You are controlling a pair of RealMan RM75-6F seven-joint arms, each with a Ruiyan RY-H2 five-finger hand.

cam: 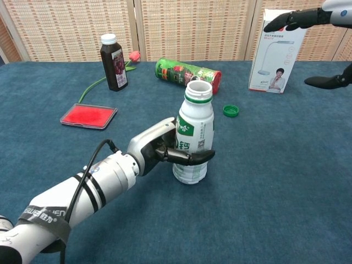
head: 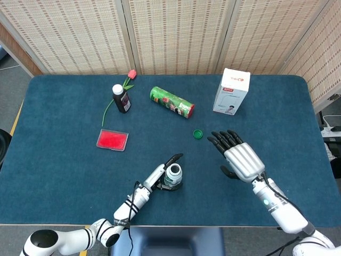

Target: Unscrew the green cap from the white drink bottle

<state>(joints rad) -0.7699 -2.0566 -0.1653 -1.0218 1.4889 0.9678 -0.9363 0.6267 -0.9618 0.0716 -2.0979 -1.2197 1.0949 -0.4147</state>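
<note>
Woven-reed screens back a dark blue table (head: 64,160). Head view: the left hand (head: 160,178) stands open around the white drink bottle (head: 172,175), which stands upright with its mouth uncapped; the right hand (head: 238,160) hovers to the bottle's right, fingers spread and empty. Just beyond the right fingertips lies the green cap (head: 198,134). Farther out lie a green canister (head: 171,102) on its side, a white box (head: 232,91), a dark bottle (head: 121,98) and a red tray (head: 112,140). Chest view: left hand (cam: 159,147) fingers are open at the white drink bottle (cam: 194,137); what the bottle holds cannot be told. The green cap (cam: 231,110) rests apart, behind the bottle; the right hand (cam: 324,49) shows open at the upper edge.
</note>
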